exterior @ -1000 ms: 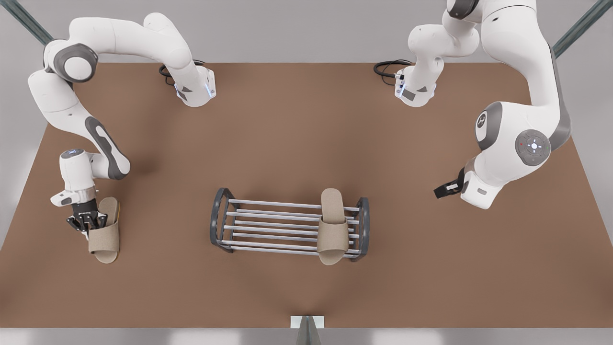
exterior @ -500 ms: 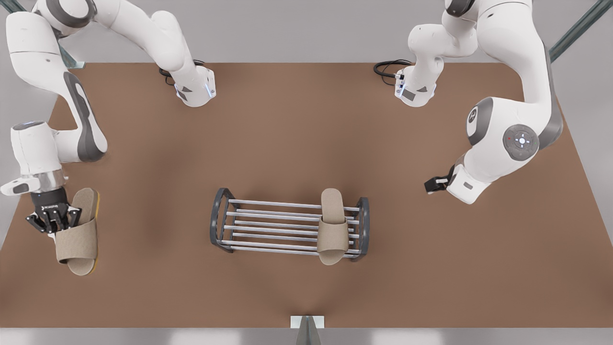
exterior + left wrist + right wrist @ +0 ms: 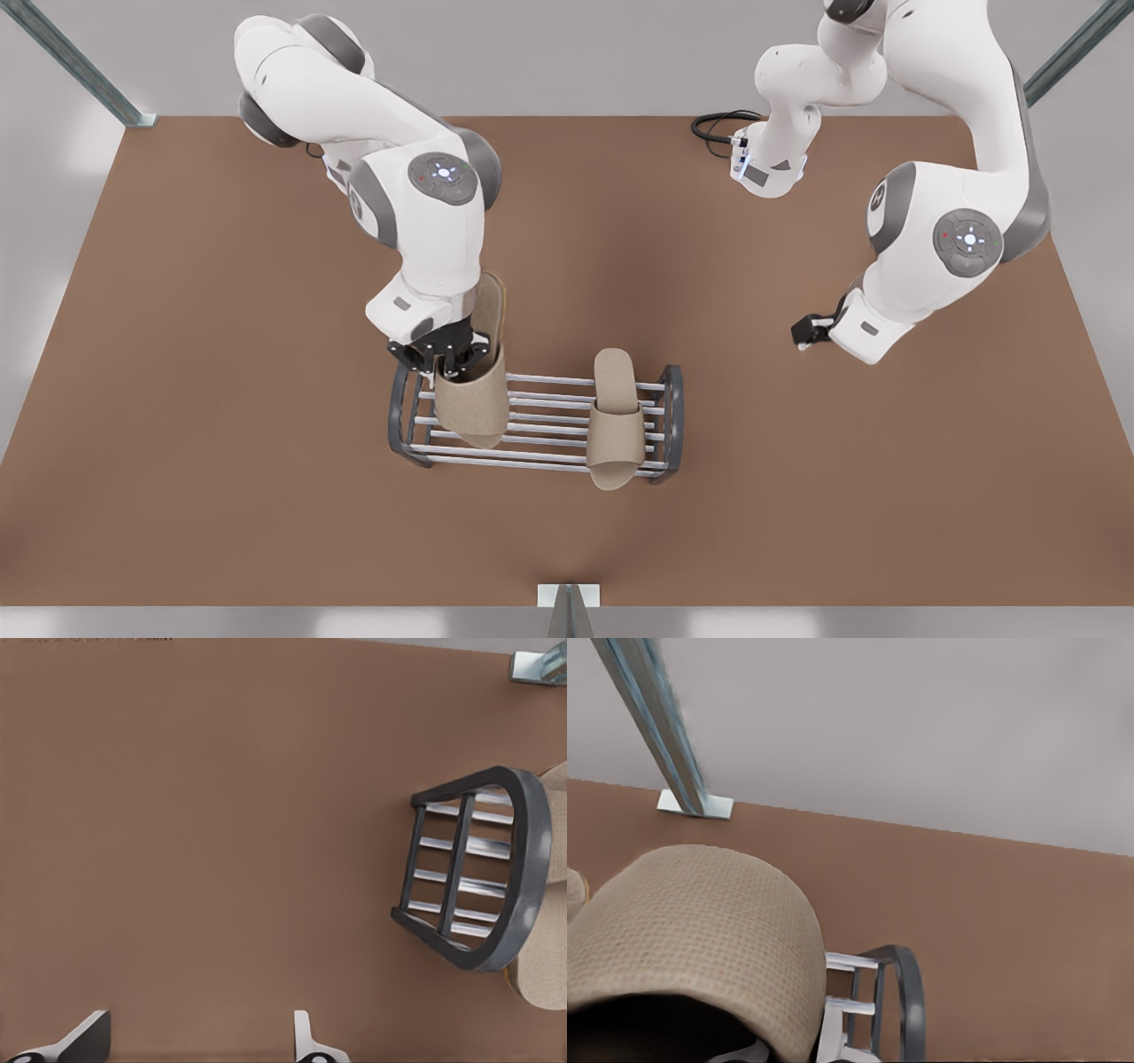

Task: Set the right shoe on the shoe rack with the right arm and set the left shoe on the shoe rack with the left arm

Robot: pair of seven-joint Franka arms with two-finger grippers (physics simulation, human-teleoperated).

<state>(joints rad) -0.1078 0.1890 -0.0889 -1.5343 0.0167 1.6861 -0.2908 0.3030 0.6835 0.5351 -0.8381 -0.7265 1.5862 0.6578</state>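
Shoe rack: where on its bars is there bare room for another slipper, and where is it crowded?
Free: the middle bars of the shoe rack, between the two slippers. Crowded: the front view's left end, where the right tool holds the right shoe, and the opposite end, under the left shoe. The open left tool waits off that end.
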